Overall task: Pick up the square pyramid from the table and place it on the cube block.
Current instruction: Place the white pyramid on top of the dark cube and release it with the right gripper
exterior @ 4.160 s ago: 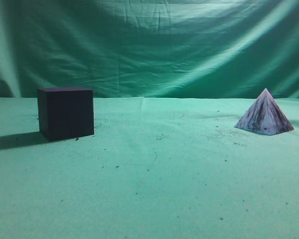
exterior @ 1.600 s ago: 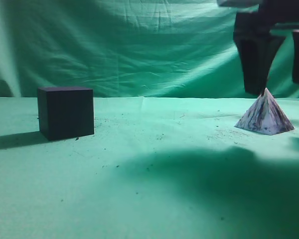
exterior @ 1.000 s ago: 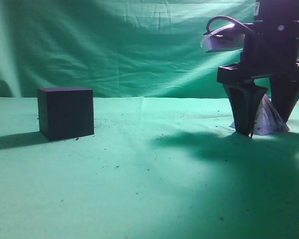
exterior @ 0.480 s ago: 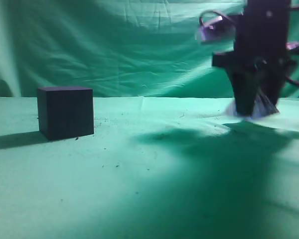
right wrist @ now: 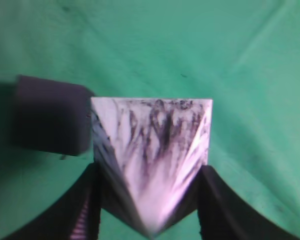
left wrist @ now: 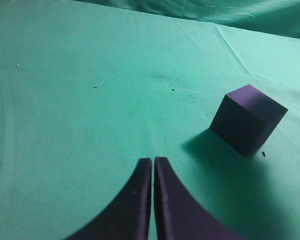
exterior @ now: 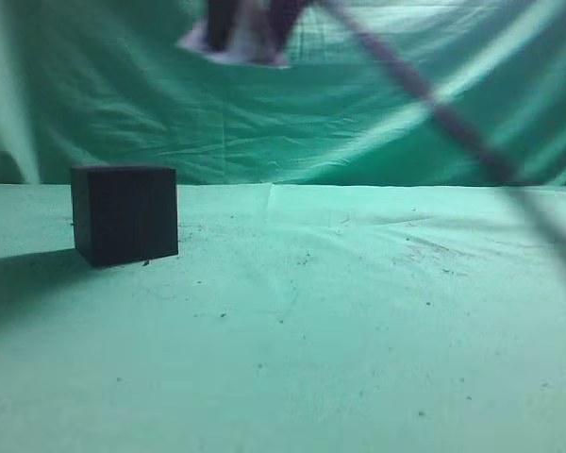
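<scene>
My right gripper (exterior: 248, 28) is shut on the square pyramid (exterior: 236, 49), white with dark streaks, and holds it high at the top edge of the exterior view, up and to the right of the cube block (exterior: 124, 213). In the right wrist view the pyramid (right wrist: 152, 150) fills the space between the jaws (right wrist: 149, 200), and the dark cube block (right wrist: 50, 120) lies below to its left on the green table (exterior: 340, 321). My left gripper (left wrist: 153, 162) is shut and empty above the cloth, with the cube block (left wrist: 247, 118) off to its right.
A green cloth backdrop (exterior: 377, 104) hangs behind the table. A dark blurred cable or arm part (exterior: 453, 123) runs slantwise from the top middle down to the right edge of the exterior view.
My right gripper closed on the pyramid at the right, lifted it off the cloth and carried it up and leftward toward the cube. The cube has not moved.
</scene>
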Tool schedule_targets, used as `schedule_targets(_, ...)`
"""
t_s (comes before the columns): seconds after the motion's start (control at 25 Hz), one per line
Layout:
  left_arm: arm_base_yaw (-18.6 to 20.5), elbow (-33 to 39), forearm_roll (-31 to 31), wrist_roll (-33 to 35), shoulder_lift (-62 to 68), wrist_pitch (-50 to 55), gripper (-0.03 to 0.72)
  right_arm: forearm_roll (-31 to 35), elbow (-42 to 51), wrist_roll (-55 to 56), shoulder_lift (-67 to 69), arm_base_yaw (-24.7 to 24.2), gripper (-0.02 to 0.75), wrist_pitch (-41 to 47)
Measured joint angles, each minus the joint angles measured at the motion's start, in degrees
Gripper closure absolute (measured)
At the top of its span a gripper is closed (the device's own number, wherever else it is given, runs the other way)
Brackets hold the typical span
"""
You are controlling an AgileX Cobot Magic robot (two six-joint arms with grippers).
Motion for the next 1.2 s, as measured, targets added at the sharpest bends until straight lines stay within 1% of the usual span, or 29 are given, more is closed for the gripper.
schedule_targets(0.12, 0.00, 0.00, 0.00, 0.00, 0.00, 0.00, 0.688, 0.92, -2.08, 0.00, 3.89, 5.19, 0.377, 0.41)
schedule_targets(0.24, 0.00, 0.00, 0.00, 0.00, 0.00, 0.00, 0.688, 1.03, -3.85, 0.00, 8.61, 7.78, 0.377, 0.41)
schedule_targets(0.4, 0.00, 0.00, 0.00, 0.00, 0.00, 0.00, 0.688, 1.28, -6.30, 0.00, 12.23, 8.20, 0.377, 0.41)
schedule_targets(0.72, 0.00, 0.00, 0.00, 0.00, 0.00, 0.00, 0.688, 1.28, -7.26, 0.37, 12.66, 8.20, 0.377, -0.11)
schedule_targets(0.84, 0.00, 0.00, 0.00, 0.00, 0.00, 0.00, 0.688, 1.38, -7.26, 0.37, 12.66, 8.20, 0.148, 0.42)
schedule_targets(0.88, 0.00, 0.00, 0.00, 0.00, 0.00, 0.00, 0.688, 1.38, -7.70, 0.37, 12.57, 8.20, 0.106, 0.94)
schedule_targets(0.92, 0.00, 0.00, 0.00, 0.00, 0.00, 0.00, 0.688, 1.38, -8.43, 0.37, 12.34, 8.20, 0.084, 1.97)
schedule_targets(1.04, 0.00, 0.00, 0.00, 0.00, 0.00, 0.00, 0.688, 1.28, -12.89, 0.37, 11.55, 8.20, 0.095, 6.97)
schedule_targets(1.08, 0.00, 0.00, 0.00, 0.00, 0.00, 0.00, 0.688, 0.88, -15.16, 0.37, 11.09, 8.20, 0.137, 9.01)
schedule_targets(1.12, 0.00, 0.00, 0.00, 0.00, 0.00, 0.00, 0.688, 0.21, -17.07, 0.37, 10.47, 8.20, 0.200, 10.09)
schedule_targets(1.2, 0.00, 0.00, 0.00, 0.00, 0.00, 0.00, 0.688, -1.74, -20.19, 0.37, 8.72, 8.20, 0.353, 10.80)
